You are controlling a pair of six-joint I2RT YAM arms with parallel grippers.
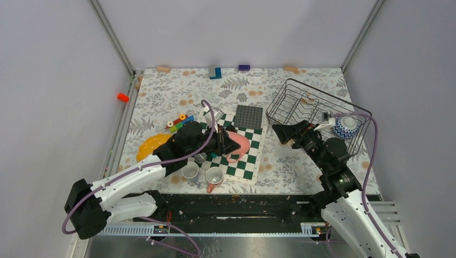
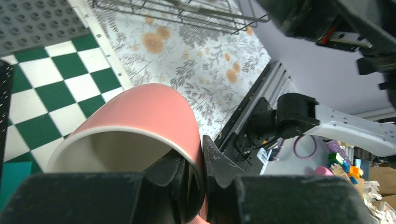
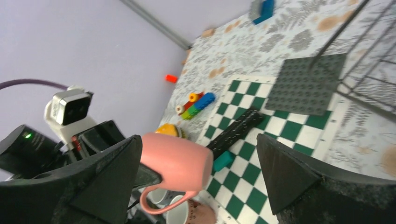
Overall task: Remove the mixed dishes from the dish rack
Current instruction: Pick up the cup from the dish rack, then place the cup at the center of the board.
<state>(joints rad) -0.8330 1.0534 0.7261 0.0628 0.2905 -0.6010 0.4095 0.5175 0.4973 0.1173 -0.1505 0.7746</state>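
Now, left fingers point(image 2: 217, 165) are pinching a pink mug point(image 2: 149, 109); right fingers point(image 3: 289, 172) are standing wide beside the dish rack point(image 1: 301, 97).

The mug point(image 1: 240, 144) is pink, the board point(image 1: 248, 161) green-and-white checked, the plate point(image 1: 149, 146) yellow-orange, the rack point(image 1: 297, 105) black.

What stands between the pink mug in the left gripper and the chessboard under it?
Nothing visible under the pink mug. A black stick and a teal block lie on the chessboard beside it, and two other mugs stand at its near edge.
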